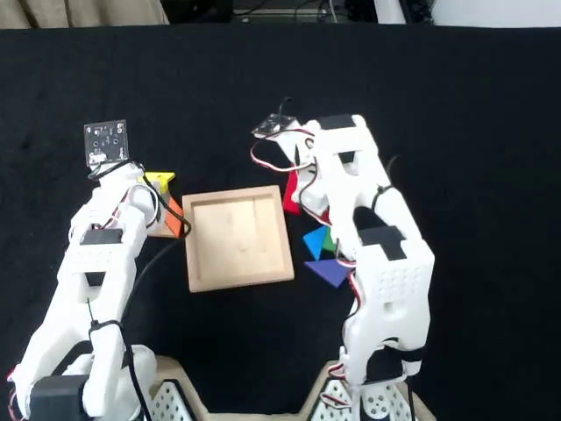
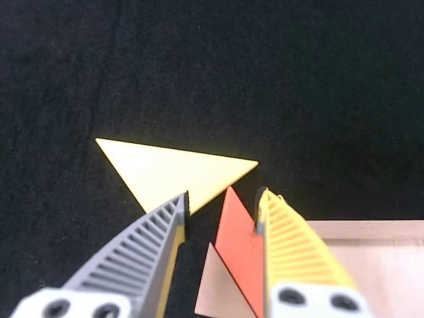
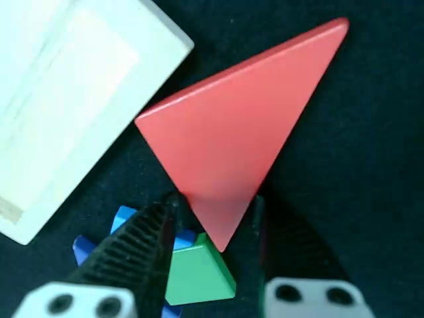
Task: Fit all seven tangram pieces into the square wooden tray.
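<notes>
Square wooden tray (image 1: pixel 237 282) of pale wood mid-table, nothing inside. Left gripper (image 2: pixel 224 199) part open over orange triangle (image 2: pixel 238 245), beside yellow triangle (image 2: pixel 172 169), left of tray. Right gripper (image 3: pixel 215 205) at corner of red triangle (image 3: pixel 232 126), right of tray; grip cannot be told.

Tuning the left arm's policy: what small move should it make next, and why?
Probably lower the left gripper and close on the orange triangle. Its jaws stand open astride the triangle's tip, the piece lies flat on the cloth just outside the wooden tray, and the tray holds no pieces yet.
</notes>
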